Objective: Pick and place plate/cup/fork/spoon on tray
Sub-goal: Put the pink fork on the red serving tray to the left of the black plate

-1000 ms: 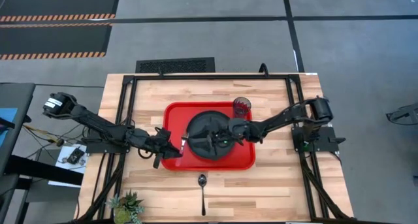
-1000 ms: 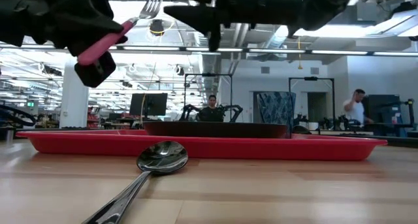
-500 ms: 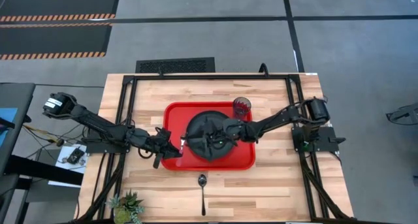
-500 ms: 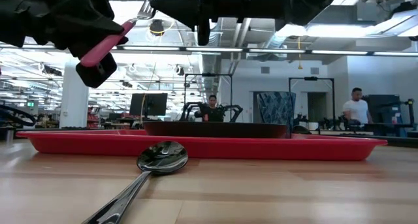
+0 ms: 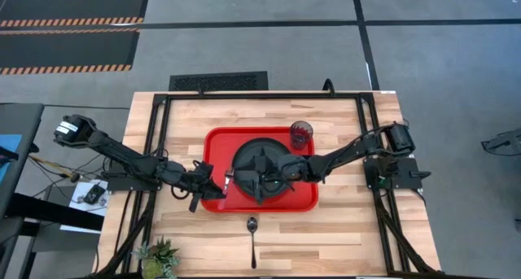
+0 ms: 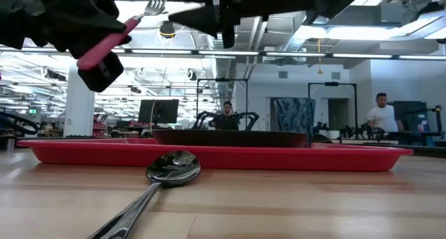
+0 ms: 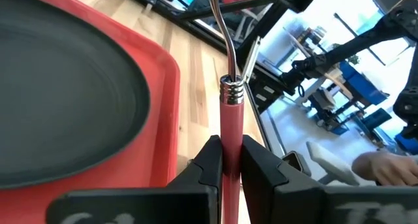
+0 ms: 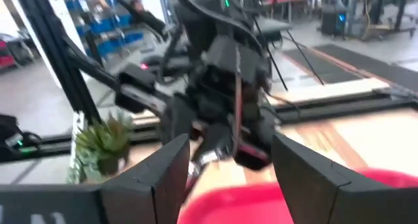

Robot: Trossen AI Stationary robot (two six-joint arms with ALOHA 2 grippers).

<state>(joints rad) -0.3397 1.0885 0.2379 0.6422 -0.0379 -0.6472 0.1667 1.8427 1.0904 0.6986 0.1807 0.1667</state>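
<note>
- Location type: robotics laboratory in an open industrial hall.
- Evidence: ceiling ducts (image 6: 265,37), strip lighting, monitor (image 6: 157,111), further robot arms (image 6: 226,118), hazard-striped floor mats (image 5: 69,27), framed wooden worktop (image 5: 342,230).

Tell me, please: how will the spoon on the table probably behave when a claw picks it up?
The spoon looks like polished metal, so it is probably stiff and somewhat slippery. Its thin handle lies flat on the wooden table, so getting claw fingers under it may be difficult.
</note>
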